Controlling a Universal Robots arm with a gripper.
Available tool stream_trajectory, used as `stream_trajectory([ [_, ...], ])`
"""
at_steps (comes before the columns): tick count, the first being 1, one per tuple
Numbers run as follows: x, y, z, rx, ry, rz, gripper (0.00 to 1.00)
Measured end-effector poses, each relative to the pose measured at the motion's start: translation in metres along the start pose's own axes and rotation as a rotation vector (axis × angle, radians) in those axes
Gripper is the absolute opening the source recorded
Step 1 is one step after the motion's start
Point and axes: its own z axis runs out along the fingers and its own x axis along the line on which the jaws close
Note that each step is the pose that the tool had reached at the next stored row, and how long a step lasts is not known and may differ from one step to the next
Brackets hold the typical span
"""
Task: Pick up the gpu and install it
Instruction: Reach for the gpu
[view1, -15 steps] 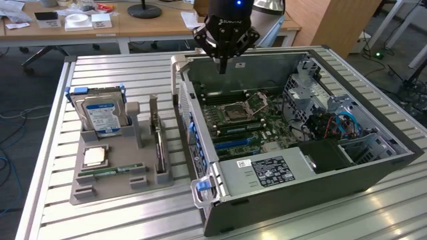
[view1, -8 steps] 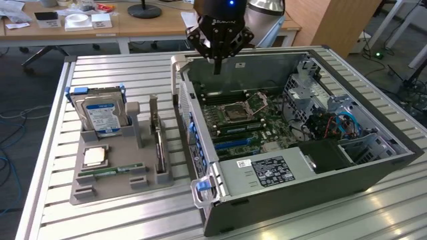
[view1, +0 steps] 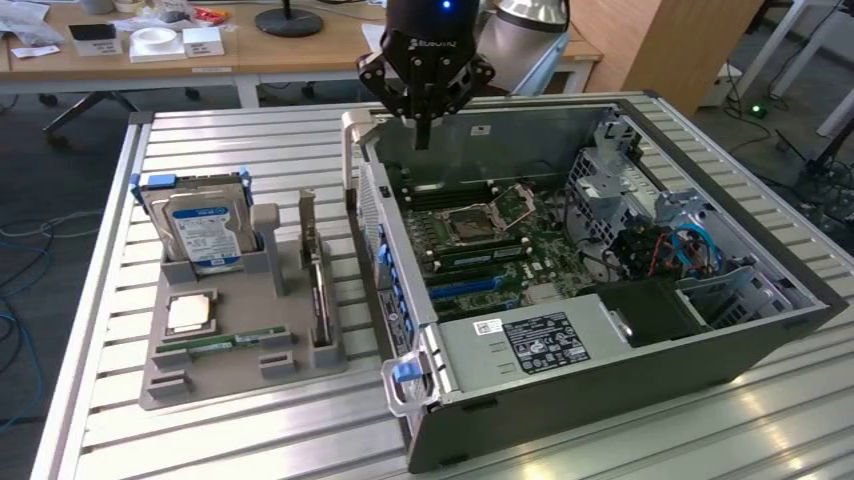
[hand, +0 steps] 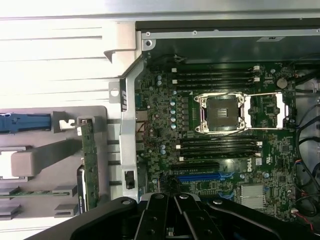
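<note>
The gpu (view1: 316, 285) is a thin dark card standing on edge in a slot of the grey parts holder (view1: 234, 378), to the exterior view's left of the open computer case (view1: 747, 335). In the wrist view the gpu (hand: 90, 167) appears edge-on beside the case wall. My gripper (view1: 422, 132) hangs above the far left corner of the case, over the motherboard (view1: 487, 235), well apart from the card. Its fingers are shut together with nothing between them. In the wrist view the gripper (hand: 174, 212) sits over the board's blue expansion slot (hand: 200, 176).
The holder also carries a silver hard drive (view1: 200, 238), a processor chip (view1: 191, 313) and a green memory stick (view1: 220, 343). The case holds drive cages and cables (view1: 674, 245) and a power supply (view1: 534, 345). Desks and chairs stand behind the slatted metal table (view1: 227, 140).
</note>
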Motion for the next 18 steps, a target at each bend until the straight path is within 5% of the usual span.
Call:
stream_trajectory([
  [18,0.028,-0.0021,-0.0008,0.0000,0.0001,0.000,0.11],
])
